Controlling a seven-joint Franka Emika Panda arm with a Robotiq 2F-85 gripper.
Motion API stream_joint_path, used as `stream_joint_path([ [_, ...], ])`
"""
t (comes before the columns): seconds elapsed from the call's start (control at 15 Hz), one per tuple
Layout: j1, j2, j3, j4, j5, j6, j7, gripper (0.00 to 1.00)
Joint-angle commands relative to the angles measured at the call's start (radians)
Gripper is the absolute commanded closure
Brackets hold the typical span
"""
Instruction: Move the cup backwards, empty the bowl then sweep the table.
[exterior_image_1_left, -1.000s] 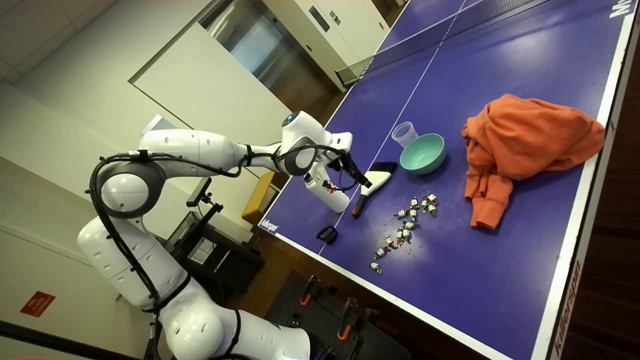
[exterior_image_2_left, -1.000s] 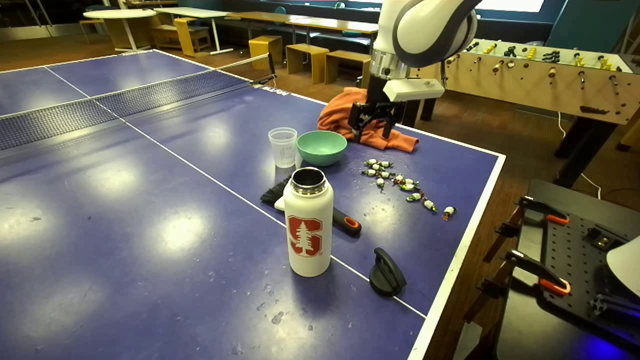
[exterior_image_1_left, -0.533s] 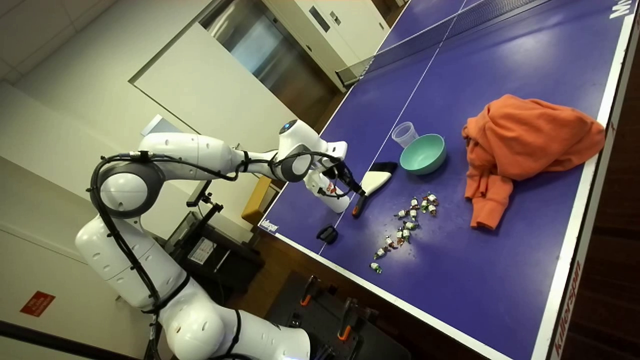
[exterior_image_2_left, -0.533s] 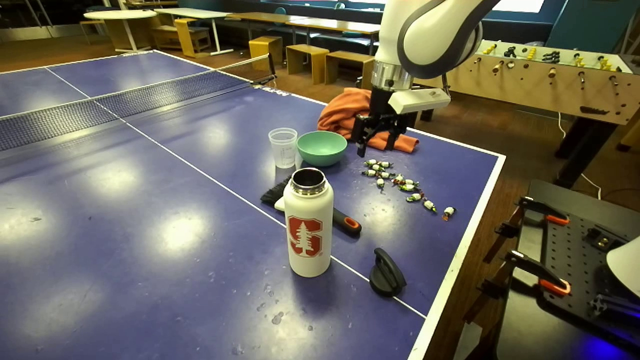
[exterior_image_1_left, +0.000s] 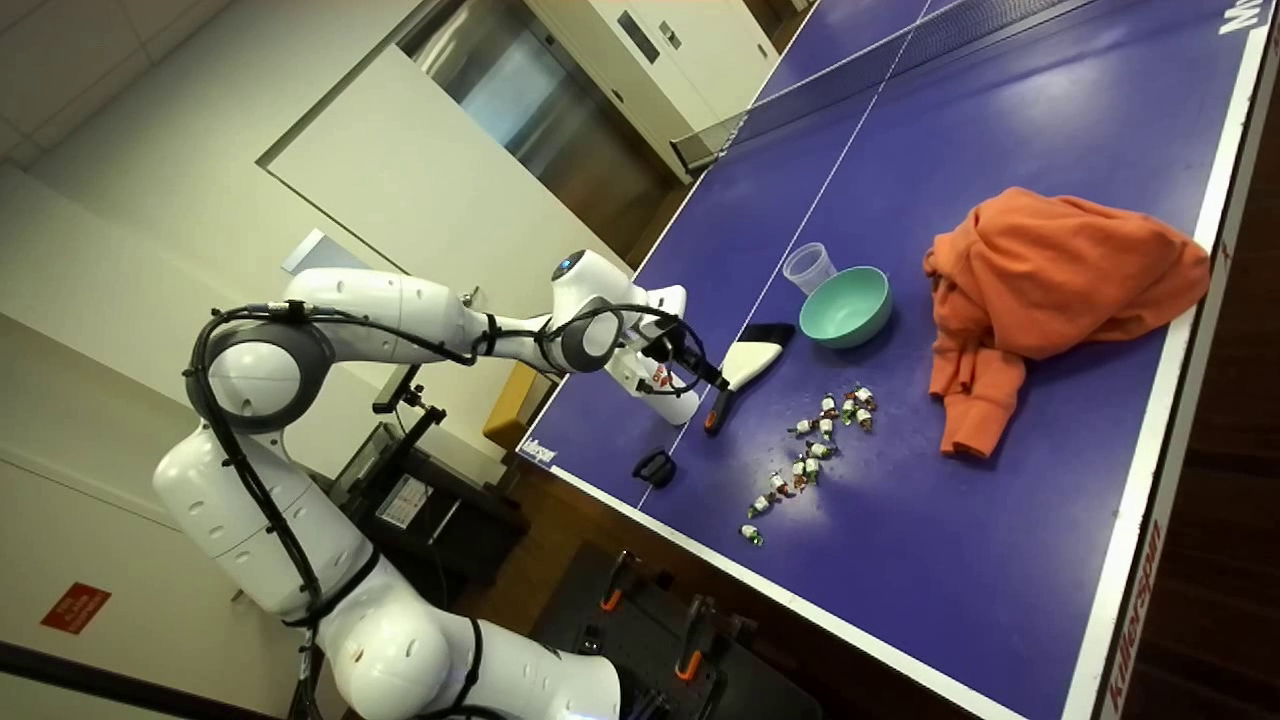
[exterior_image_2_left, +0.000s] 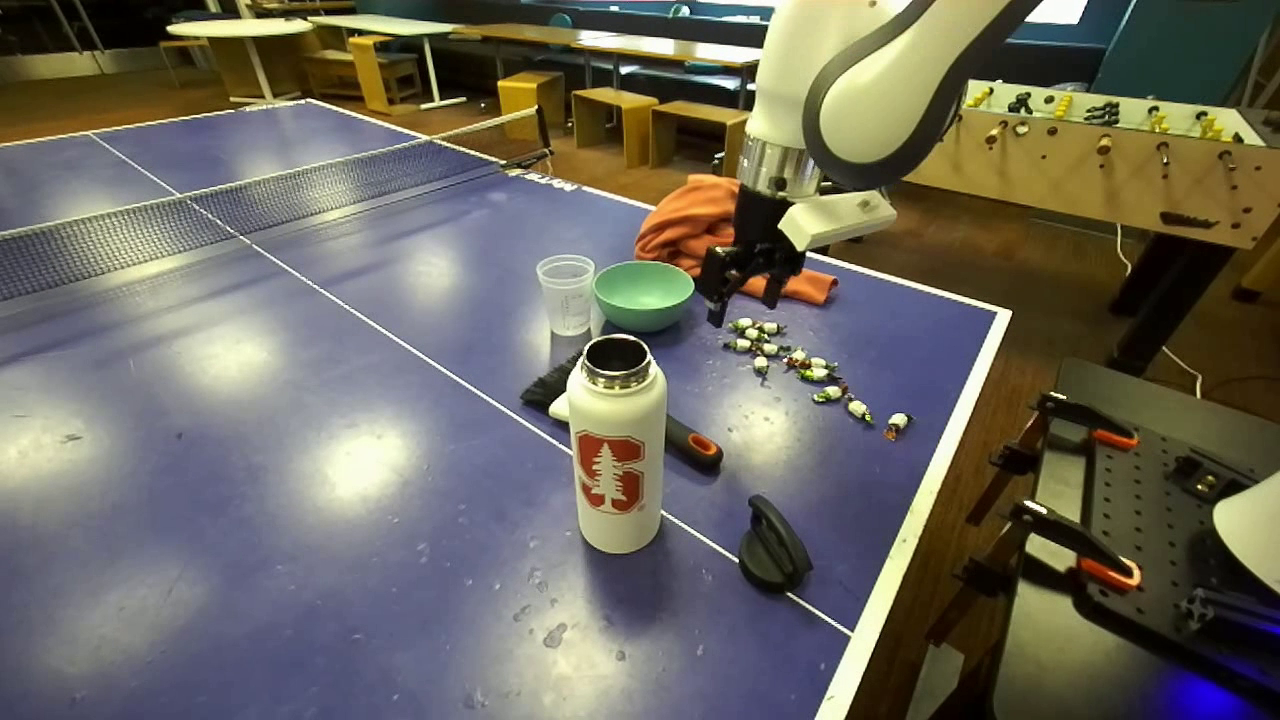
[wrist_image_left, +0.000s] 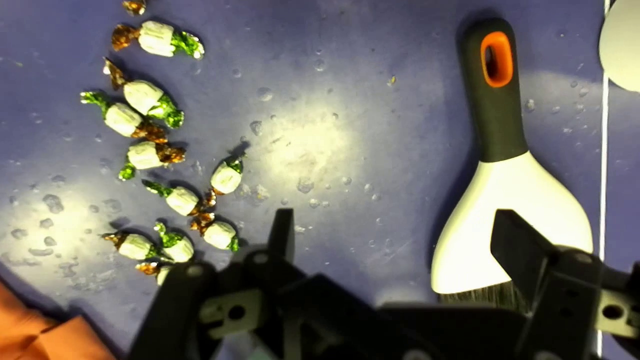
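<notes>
I'm watching the Robotiq gripper (wrist_image_left: 394, 216) sinking, jaws gaping, empty, near the hand brush (wrist_image_left: 517, 200), so sweeping is probably starting; graduated cup (exterior_image_2_left: 568, 300) and teal bowl (exterior_image_2_left: 644, 317) are standing side by side on the ping-pong table (exterior_image_2_left: 260, 520).

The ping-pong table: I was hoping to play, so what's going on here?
A robot arm has its jaws open above the table, holding nothing. The cup stands upright beside the bowl, which looks empty. Wrapped candies lie scattered on the tabletop, and a brush lies there too, ungripped, so picking it up to sweep is probably next.
</notes>
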Motion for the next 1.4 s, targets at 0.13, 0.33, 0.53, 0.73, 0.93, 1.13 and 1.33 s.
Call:
stream_joint_path([
  [0.13, 0.073, 0.001, 0.006, -0.111, -0.041, 0.232, -0.01, 0.0],
  [0.33, 0.101, 0.012, 0.019, -0.154, -0.024, 0.336, -0.027, 0.0],
  [0.53, 0.145, 0.042, 0.005, -0.19, -0.02, 0.491, -0.038, 0.0],
  [0.73, 0.214, 0.094, -0.041, -0.201, 0.018, 0.617, -0.059, 0.0],
  [0.93, 0.315, 0.165, -0.117, -0.183, 0.114, 0.695, -0.104, 0.0],
  [1.13, 0.338, 0.221, -0.114, -0.157, 0.197, 0.731, -0.139, 0.0],
  [1.33, 0.307, 0.211, -0.074, -0.166, 0.21, 0.708, -0.149, 0.0],
])
